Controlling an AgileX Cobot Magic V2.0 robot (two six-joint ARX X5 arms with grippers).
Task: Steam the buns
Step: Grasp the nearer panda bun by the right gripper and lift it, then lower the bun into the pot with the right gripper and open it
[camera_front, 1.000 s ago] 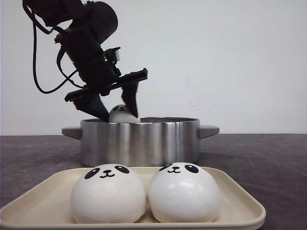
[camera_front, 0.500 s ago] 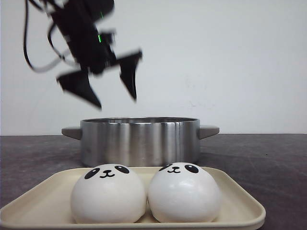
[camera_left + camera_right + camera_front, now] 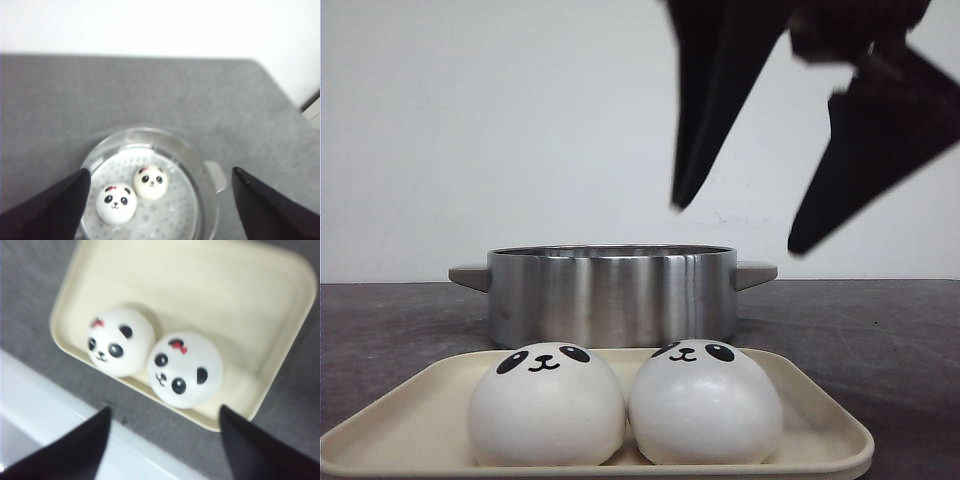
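Observation:
Two white panda buns [image 3: 546, 403] [image 3: 704, 400] sit side by side on a cream tray [image 3: 820, 420] at the table's front. The right wrist view shows them too [image 3: 120, 341] [image 3: 185, 369], with red bows, on the tray [image 3: 240, 300]. My right gripper [image 3: 736, 228] [image 3: 165, 409] hangs open and empty above the tray's near edge. Two more buns [image 3: 116, 203] [image 3: 150, 182] lie on the perforated rack inside the steel pot [image 3: 200, 165] [image 3: 610, 295] behind the tray. My left gripper [image 3: 160, 171] is open and empty, high above the pot; it is out of the front view.
The pot has a handle on each side [image 3: 757, 272] [image 3: 468, 276]. A white strip [image 3: 50, 405] borders the dark table just in front of the tray. A white wall stands behind the table.
My left gripper let go of a bun in the pot, rose open and left the front view. My right gripper came into the front view at the upper right, open.

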